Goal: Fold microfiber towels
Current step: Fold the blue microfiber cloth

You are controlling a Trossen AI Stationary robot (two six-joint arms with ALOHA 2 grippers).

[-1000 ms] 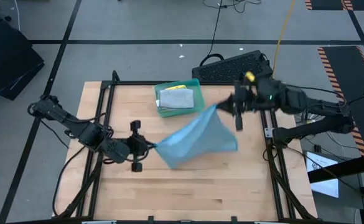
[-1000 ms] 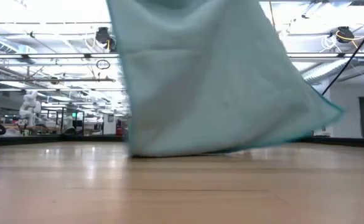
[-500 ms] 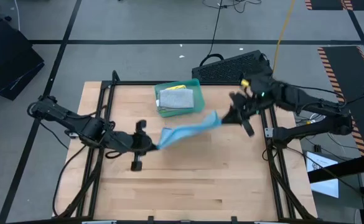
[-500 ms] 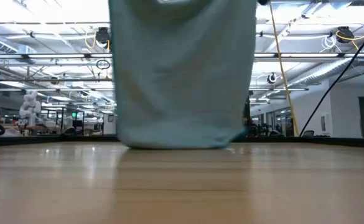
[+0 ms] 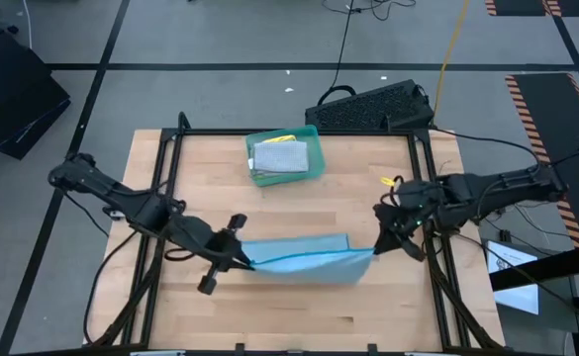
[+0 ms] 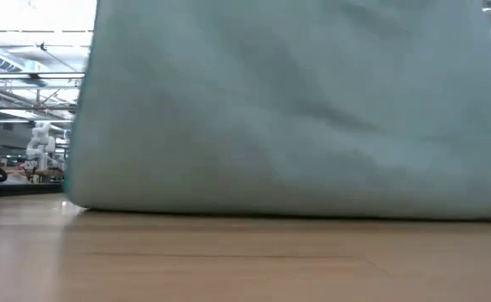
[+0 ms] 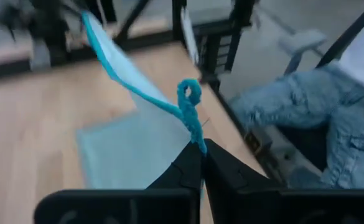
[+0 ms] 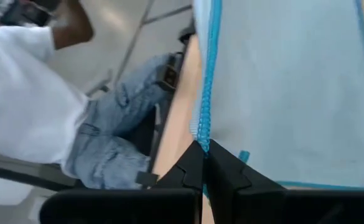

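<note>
Both tools pinch the light blue microfiber towel (image 5: 304, 259) by its top corners, left tool (image 5: 241, 261) at nine o'clock, right tool (image 5: 376, 248) at three, hem brushing the table (image 5: 299, 311); next, probably lay it flat for folding

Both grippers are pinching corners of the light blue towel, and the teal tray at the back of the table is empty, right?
Not quite: the high view shows the teal tray holds folded towels. Both the left gripper and right gripper do pinch the light blue towel.
</note>
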